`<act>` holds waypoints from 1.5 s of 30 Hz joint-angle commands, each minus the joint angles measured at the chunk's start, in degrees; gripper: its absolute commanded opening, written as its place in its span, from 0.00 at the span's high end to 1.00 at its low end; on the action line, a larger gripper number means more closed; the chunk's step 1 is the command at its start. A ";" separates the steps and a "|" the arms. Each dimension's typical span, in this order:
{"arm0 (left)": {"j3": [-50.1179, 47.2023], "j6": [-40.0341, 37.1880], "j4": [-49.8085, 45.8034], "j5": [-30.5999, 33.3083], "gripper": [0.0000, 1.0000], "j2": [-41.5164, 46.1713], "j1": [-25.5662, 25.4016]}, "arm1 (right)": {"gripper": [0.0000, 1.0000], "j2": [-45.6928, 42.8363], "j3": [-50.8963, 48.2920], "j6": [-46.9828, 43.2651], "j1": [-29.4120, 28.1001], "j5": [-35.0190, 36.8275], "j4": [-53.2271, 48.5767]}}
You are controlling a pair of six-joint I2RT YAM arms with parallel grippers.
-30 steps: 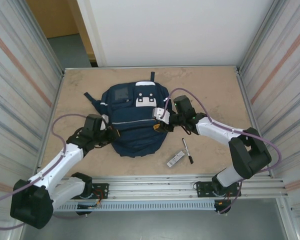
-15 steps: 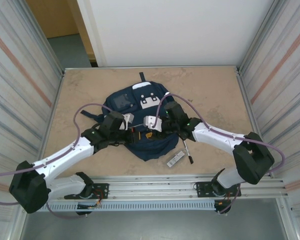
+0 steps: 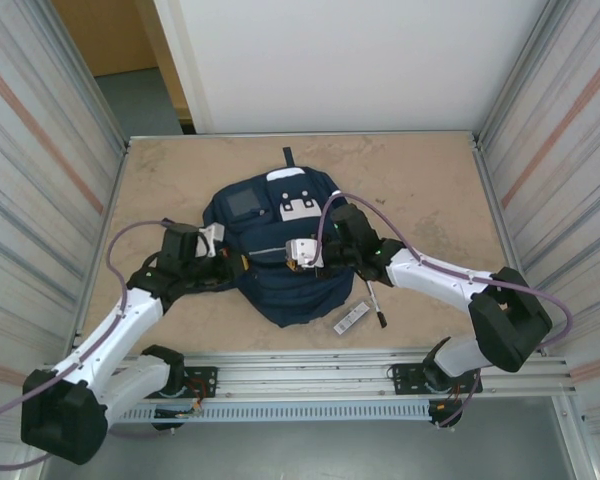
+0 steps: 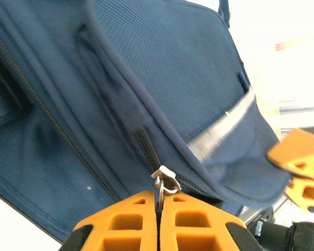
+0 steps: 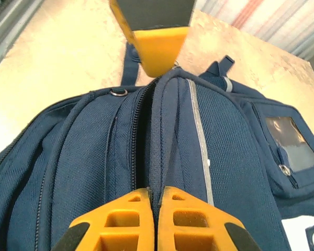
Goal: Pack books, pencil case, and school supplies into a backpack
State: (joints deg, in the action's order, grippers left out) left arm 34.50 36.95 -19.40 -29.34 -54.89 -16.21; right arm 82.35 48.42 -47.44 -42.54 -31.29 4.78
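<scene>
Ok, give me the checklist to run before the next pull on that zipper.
1. Is the left gripper clamped on the zipper pull: ok.
2. Is the right gripper clamped on a fold of the backpack beside the zipper, bracing it: ok.
3. Is the opening wide enough for packing: not ok.
4. Are the pen and the white-and-black bar packed: not ok, both lie on the table to the right of the backpack.
5. Are the book and the pencil case inside: cannot tell.
</scene>
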 commanded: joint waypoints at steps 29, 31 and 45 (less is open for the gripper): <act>7.47 -6.99 -6.92 -3.11 0.01 4.52 8.80 | 0.01 -1.06 -4.45 22.86 -9.42 23.16 14.68; 7.51 -11.21 -6.96 -0.15 0.01 6.80 4.61 | 0.01 -4.75 -5.05 28.46 -11.61 32.51 16.07; 8.56 -56.39 -5.03 22.77 0.01 1.24 -27.03 | 0.01 -21.98 6.76 110.79 5.75 47.99 -63.66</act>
State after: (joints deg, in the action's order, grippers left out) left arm 43.16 -6.28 -25.26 -12.03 -50.92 -42.59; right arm 62.39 56.64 40.75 -42.09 18.50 -34.63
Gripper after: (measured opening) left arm 0.986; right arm 0.994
